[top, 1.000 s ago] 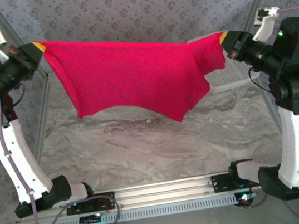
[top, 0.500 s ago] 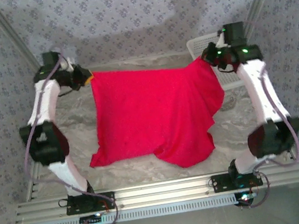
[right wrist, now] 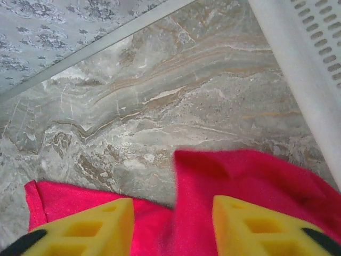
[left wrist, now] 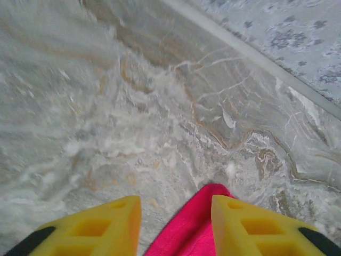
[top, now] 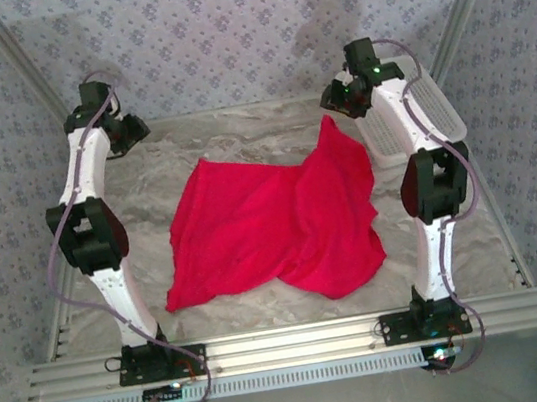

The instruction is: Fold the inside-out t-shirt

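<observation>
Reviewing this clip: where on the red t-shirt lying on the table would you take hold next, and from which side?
Probably its far corners, from above. The plain bright red cloth t-shirt lies rumpled on the grey marble table, but its far-right corner tapers to a point between the fingers of the open right gripper, and a far-left tip lies clear of the open left gripper.

Red t-shirt [left wrist: 193, 226] tip below parted yellow fingers [left wrist: 101, 228] of left gripper [left wrist: 175, 207] — marble table [left wrist: 133, 106] beyond.
</observation>
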Robot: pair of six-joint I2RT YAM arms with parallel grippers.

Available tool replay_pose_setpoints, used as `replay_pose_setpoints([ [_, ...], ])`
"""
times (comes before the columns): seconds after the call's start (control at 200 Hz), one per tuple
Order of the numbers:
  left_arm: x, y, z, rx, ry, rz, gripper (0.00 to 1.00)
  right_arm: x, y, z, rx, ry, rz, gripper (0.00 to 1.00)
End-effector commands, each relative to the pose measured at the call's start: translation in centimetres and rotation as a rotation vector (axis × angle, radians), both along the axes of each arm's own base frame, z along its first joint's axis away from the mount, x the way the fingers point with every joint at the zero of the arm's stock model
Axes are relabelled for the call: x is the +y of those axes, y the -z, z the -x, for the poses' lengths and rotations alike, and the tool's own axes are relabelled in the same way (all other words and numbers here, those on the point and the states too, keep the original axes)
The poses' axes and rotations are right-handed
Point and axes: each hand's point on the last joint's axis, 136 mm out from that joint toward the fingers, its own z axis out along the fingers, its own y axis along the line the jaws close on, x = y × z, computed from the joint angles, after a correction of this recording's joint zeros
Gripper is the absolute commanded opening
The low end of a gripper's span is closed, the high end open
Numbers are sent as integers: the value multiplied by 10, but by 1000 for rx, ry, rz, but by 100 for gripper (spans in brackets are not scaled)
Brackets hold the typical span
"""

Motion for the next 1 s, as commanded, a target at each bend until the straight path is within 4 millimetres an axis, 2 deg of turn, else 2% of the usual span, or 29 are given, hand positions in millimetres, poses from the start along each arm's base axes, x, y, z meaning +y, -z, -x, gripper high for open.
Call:
replay_pose_setpoints([
  [0.0,-25,21,73,187,97,-129,47,6,-16,31,37,-36,66,55],
  [0.07,-48,35,112,221,145,-141,51,8,-20,52,43,-45,90,56],
  [0.145,-71,53,154,231,185,-123,52,15,-18,84,53,-81,98,56],
  [0.2,-91,64,178,221,206,-72,52,28,-12,111,57,-124,87,56],
  [0.27,-123,74,204,194,261,27,51,45,11,155,105,-188,66,56],
  [0.335,-150,82,219,159,308,97,51,54,34,195,156,-228,66,55],
  [0.39,-164,96,230,167,329,130,51,58,53,224,191,-246,76,55],
  [0.415,-167,102,232,169,336,140,51,57,68,240,225,-247,80,55],
  [0.485,-159,126,236,217,294,122,51,51,96,267,286,-239,83,55],
  [0.545,-146,142,233,263,250,105,49,47,116,279,315,-224,73,54],
  [0.6,-134,153,225,289,204,111,48,44,132,281,339,-211,68,54],
  [0.69,-107,169,205,314,118,87,47,36,151,270,372,-187,90,52],
  [0.83,-54,179,166,336,-20,23,41,27,165,209,367,-138,94,45],
  [0.934,-18,173,143,338,-97,-26,38,20,174,177,390,-123,119,42],
  [0.949,-14,171,140,335,-105,-32,38,21,168,165,368,-120,115,42],
  [0.994,-1,165,136,337,-130,-56,37,13,171,157,395,-105,137,41],
])
